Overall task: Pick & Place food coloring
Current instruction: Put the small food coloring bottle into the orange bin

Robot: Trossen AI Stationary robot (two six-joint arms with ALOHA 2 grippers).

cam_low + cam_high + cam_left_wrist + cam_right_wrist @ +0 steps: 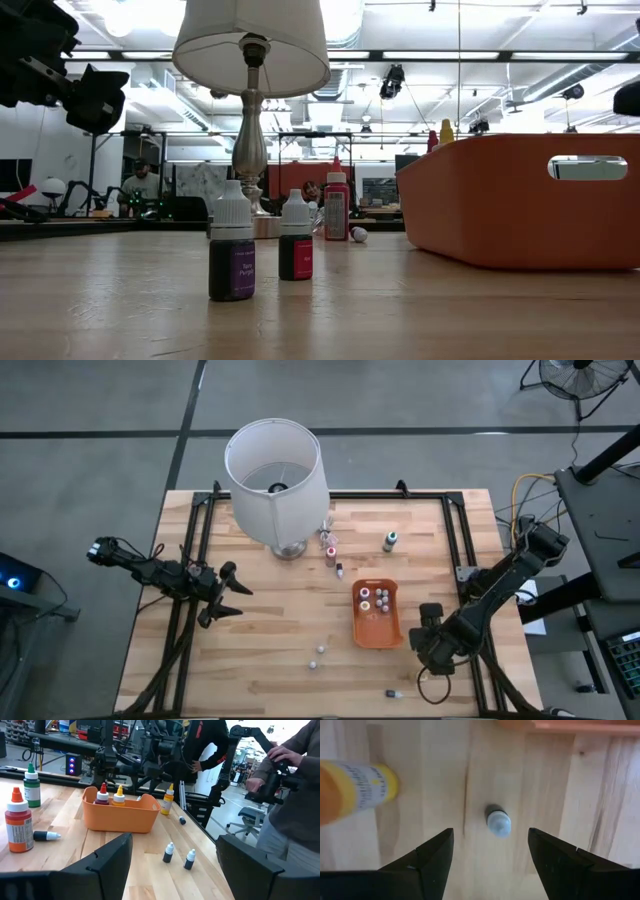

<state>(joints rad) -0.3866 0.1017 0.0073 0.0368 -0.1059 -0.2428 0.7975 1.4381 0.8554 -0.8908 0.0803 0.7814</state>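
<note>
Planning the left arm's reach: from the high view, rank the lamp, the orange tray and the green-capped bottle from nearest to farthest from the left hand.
From the left hand:
1. Lamp, toward the table's back edge.
2. Orange tray, across the table, near the right hand.
3. Green-capped bottle, farther back beyond the tray.

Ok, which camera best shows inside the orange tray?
The high view: it looks straight down into the orange tray and its bottles. The low view shows its side wall and two bottle tops above the rim, the left wrist view bottle tops above its rim, the right wrist view an edge.

The light is bright and even, coming from ceiling lamps above the lampshade (251, 40), which glare white. Near the yellow bottle (355, 787) the picture is blurred, and shadows are soft.
</note>
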